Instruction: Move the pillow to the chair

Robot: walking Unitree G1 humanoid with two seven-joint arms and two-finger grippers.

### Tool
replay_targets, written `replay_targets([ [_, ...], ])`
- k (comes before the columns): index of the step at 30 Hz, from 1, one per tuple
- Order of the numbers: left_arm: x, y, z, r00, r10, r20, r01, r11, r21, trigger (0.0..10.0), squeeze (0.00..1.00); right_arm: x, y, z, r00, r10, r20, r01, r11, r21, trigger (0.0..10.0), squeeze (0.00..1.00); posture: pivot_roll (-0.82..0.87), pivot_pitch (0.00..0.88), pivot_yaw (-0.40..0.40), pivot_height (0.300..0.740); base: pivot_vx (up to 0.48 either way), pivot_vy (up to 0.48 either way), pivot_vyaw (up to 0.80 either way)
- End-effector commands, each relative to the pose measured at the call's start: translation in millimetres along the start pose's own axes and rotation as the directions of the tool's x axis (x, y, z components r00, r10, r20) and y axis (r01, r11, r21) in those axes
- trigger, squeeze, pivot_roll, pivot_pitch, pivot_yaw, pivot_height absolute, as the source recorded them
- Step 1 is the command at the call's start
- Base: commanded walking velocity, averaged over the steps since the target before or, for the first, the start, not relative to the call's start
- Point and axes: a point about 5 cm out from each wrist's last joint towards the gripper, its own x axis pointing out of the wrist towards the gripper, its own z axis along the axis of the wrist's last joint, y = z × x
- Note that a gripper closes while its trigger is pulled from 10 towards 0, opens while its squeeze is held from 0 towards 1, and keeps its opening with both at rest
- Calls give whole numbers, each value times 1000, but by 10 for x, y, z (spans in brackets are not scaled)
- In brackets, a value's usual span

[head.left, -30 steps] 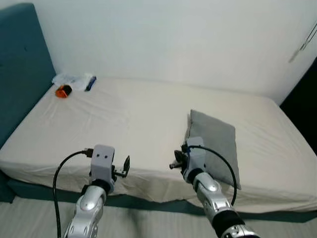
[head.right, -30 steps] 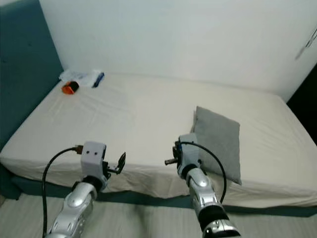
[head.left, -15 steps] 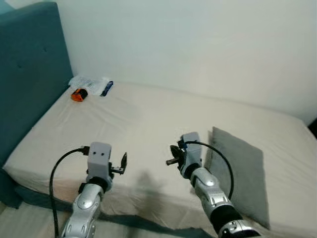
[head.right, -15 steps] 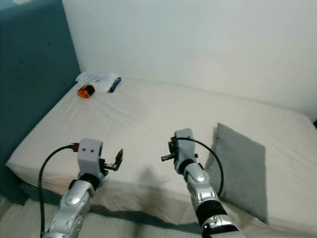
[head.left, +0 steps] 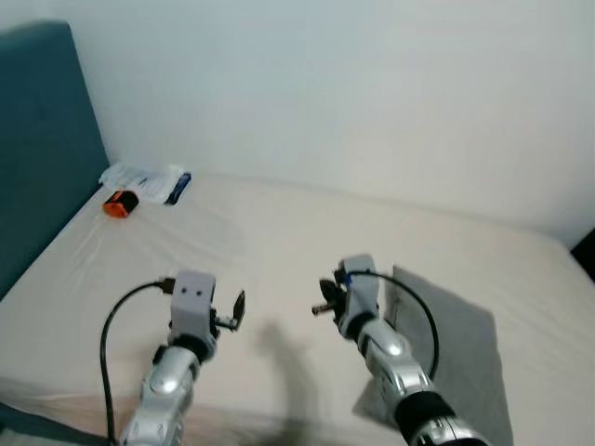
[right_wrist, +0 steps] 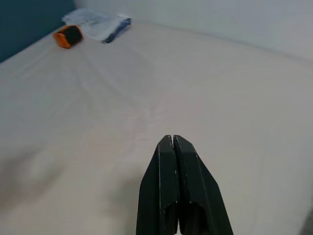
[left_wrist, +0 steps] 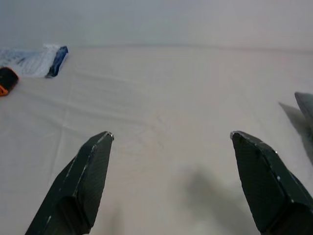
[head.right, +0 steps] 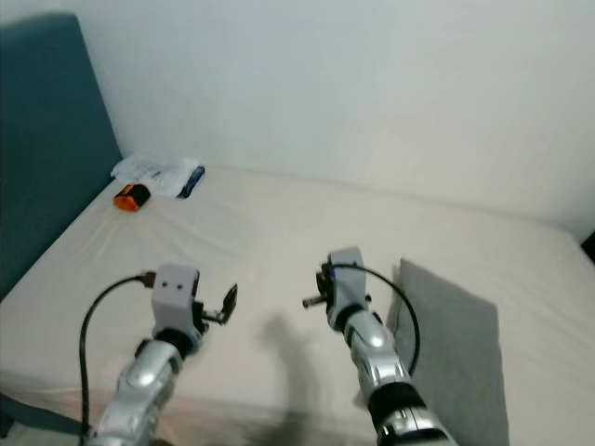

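A grey pillow (head.left: 453, 353) lies flat on the right side of the cream bed (head.left: 279, 232). My right gripper (head.left: 323, 301) hovers over the sheet just left of the pillow, fingers (right_wrist: 171, 161) shut with nothing between them. My left gripper (head.left: 236, 307) is held over the bed's near left part, well away from the pillow; its fingers (left_wrist: 90, 166) stand wide open and empty. A corner of the pillow (left_wrist: 305, 105) shows in the left wrist view.
A teal headboard (head.left: 37, 149) rises at the left end of the bed. Near it lie an orange and black object (head.left: 116, 203) and a clear packet with a blue edge (head.left: 149, 178). A white wall (head.left: 353, 93) runs behind the bed.
The camera has come closer and shifted, so the bed's front edge now shows only at the bottom left. Both grippers keep their poses, left open and right shut. The pillow lies where it was.
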Motion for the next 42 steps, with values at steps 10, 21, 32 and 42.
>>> replay_targets([
  [10, -7, -48, -37, 1000, -28, -12, 29, 999, 23, 10000, 0, -17, -41, -11, 1000, -20, -6, 20, 1000, 8, 10000, 0, 46, 0, -107, 740, 0, 0, 0],
  [21, 14, -50, -25, 999, -44, -15, 45, 998, 45, 10000, 0, -8, -125, -21, 995, -91, -41, 93, 995, 43, 10000, 0, 52, 0, -101, 740, 0, 0, -544],
  [32, 52, 5, 6, 1000, -9, -13, 10, 997, 78, 10000, 0, 2, -139, -5, 994, -98, -39, 101, 992, 77, 10000, 0, 48, 0, -104, 740, 0, 0, -51],
  [42, 29, -26, -4, 1000, -5, -16, 6, 998, 61, 10000, 0, 1, -142, -8, 994, -100, -44, 103, 992, 78, 10000, 0, 48, 0, -106, 740, 0, -266, 0],
])
